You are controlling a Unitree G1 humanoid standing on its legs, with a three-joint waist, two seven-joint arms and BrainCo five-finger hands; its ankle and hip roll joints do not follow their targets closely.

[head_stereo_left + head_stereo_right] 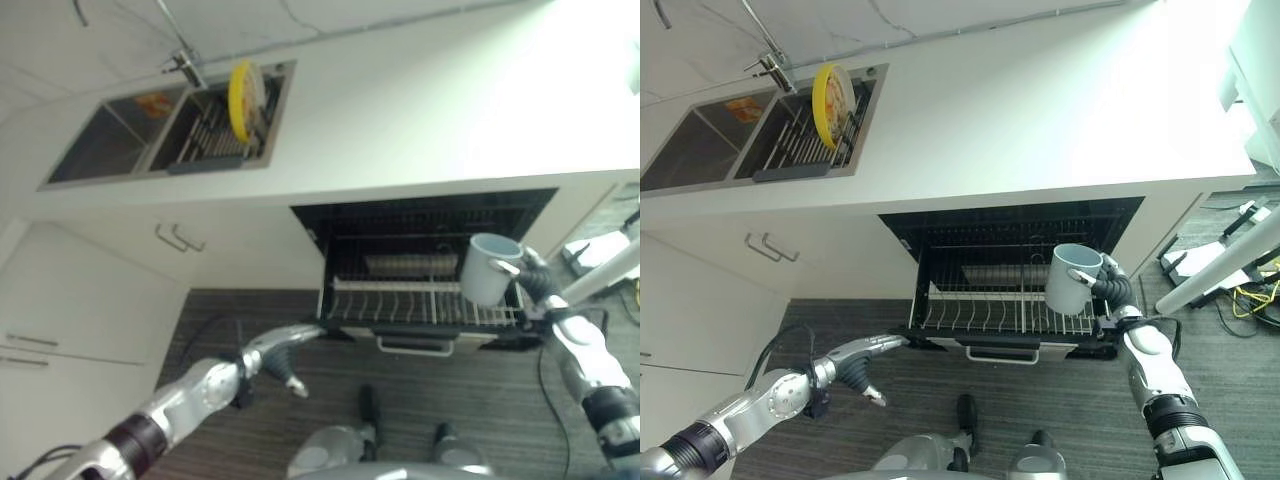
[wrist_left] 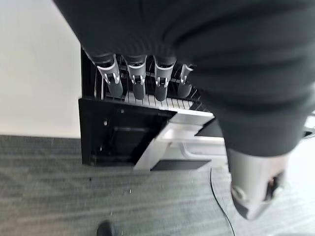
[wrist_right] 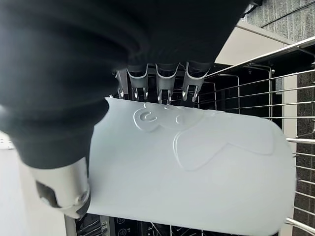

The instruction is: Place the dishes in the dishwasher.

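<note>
**Mug in hand above the open dishwasher rack**

My right hand (image 1: 1102,283) has its fingers curled round a pale blue mug (image 1: 1071,278), thumb on one side and fingers (image 3: 162,81) wrapped over the other, as my right wrist view shows. The mug hangs just above the right part of the pulled-out rack (image 1: 990,315) of the dishwasher (image 1: 1015,225), its mouth tipped up and away from me toward the dark opening under the counter (image 1: 1040,120). Its long axis runs slantwise, neither upright nor flat.

The relation that counts: the rack lies directly below and slightly ahead of the mug, so I judge the coming move to be a short descent and a turn of the wrist to seat the mug among the wire tines. The right hand is plainly the nearer one and already carries the load.

My left hand (image 1: 283,358) hangs low near the rack's left front corner, fingers (image 2: 137,83) straight and relaxed, holding nothing.

Well apart, up at the sink (image 1: 700,150) on the far left of the counter, a yellow plate (image 1: 830,100) stands on edge in a drying rack (image 1: 800,148), not yet loaded.

The risk I see is the mug catching on a tine and tipping.
</note>
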